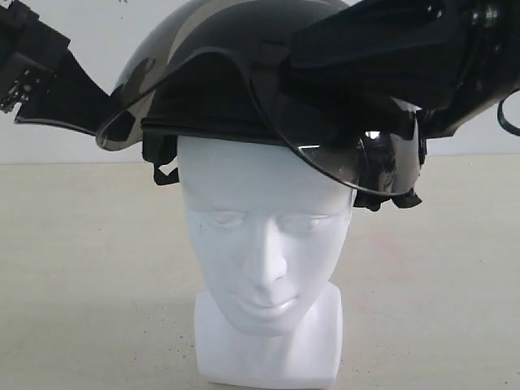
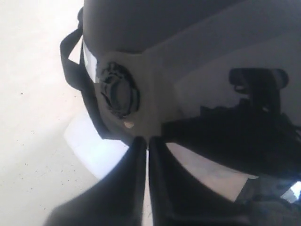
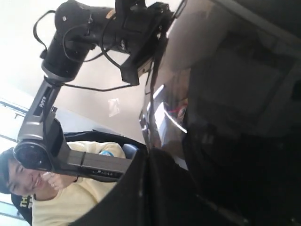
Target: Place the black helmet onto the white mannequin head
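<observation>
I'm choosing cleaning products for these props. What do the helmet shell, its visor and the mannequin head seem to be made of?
The black helmet shell is probably hard moulded plastic, with an even, fairly matte black surface. The visor is smoky see-through plastic, glossy enough to mirror its surroundings. The white mannequin head is smooth matte white with crisp moulded features; it could be plastic or foam, and I cannot tell which.

A pale beige tabletop [image 1: 89, 292] runs flat under me from the near edge to the far side. Up close it is faintly speckled with dark dots. A plain whitish wall [image 1: 89, 41] rises behind it. My right wrist camera catches a smiling person [image 3: 26, 181] in a pale yellow shirt [image 3: 61, 202]. The dark shape [image 3: 103, 135] behind them may be a chair back; I cannot tell.
</observation>
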Controlling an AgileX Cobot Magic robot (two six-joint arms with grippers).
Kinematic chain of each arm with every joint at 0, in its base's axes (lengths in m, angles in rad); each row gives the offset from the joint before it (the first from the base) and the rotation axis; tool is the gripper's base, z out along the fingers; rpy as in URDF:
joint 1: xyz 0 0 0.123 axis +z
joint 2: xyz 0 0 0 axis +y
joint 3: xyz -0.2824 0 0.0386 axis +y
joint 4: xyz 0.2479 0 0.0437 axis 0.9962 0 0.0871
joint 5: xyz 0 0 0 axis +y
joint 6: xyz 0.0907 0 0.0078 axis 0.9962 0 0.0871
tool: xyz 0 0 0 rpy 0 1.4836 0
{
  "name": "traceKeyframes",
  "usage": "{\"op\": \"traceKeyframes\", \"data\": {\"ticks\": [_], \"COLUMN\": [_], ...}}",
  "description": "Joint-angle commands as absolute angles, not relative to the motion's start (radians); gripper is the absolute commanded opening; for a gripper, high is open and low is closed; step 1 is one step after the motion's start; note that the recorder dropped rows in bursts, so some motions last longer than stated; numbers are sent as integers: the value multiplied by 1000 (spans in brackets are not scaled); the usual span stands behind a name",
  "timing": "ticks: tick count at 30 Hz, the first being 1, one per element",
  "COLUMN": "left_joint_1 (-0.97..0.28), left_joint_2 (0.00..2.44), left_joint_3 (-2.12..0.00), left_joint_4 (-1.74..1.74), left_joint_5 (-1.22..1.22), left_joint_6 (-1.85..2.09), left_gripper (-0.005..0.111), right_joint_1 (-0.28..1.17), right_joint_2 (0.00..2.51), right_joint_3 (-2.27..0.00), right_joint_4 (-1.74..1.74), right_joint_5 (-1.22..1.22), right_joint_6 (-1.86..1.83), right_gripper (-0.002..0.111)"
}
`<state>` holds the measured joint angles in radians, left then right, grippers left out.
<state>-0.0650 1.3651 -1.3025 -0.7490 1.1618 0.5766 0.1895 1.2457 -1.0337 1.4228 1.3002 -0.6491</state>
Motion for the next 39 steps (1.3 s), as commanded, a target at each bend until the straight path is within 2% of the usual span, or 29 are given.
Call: {"op": "traceKeyframes", "data": {"ticks": [1, 14, 24, 31, 39], "left_joint_1": [-83, -81, -81, -81, -81], "left_joint_2": [1336, 1274, 1251, 1314, 1529], "left_joint_3": [-1296, -1304, -1424, -1563, -1746], "left_joint_4": [-816, -770, -667, -670, -859], "left_joint_5": [1221, 1221, 1221, 1146, 1188], "left_joint_6": [588, 592, 550, 479, 503], "left_gripper": [4, 4, 4, 4, 4], "right_joint_1": [199, 195, 49, -30, -41], "right_joint_2": [1266, 1109, 991, 1010, 1221], "right_joint_3": [-1019, -1019, -1019, -1024, -1082], "right_joint_4": [1227, 1212, 1216, 1261, 1425], "right_joint_5": [1221, 1221, 1116, 944, 1043], "right_joint_6": [-635, -625, -583, -584, -717], "right_gripper": [0, 0, 0, 0, 0]}}
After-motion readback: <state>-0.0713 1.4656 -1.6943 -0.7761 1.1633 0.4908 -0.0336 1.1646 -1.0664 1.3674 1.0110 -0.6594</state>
